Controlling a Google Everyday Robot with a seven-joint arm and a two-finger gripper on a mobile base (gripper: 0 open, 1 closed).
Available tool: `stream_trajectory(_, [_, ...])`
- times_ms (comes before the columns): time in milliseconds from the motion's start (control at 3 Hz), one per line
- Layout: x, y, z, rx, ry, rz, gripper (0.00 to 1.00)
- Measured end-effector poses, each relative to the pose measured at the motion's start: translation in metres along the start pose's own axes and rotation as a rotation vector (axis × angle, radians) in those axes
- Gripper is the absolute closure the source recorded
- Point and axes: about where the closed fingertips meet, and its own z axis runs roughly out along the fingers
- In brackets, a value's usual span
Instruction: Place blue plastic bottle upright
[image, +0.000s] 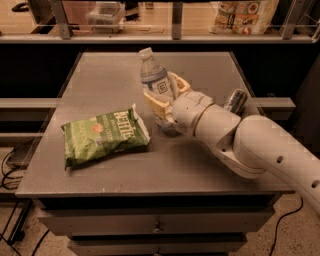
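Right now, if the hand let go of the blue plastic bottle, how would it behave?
The blue plastic bottle stands nearly upright in the hand near the middle of the table, so it would probably stay standing. Round and ribbed, it could roll if tipped over. Its clear thin plastic looks light and squeezable.

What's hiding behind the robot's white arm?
A metal can on the table; the arm covers its near end. Further left, the gripper clasps the blue plastic bottle.
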Motion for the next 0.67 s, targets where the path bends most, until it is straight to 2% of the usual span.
stream_trajectory(667, [0.0006, 0.0030, -0.0096, 0.018, 0.011, 0.007, 1.00])
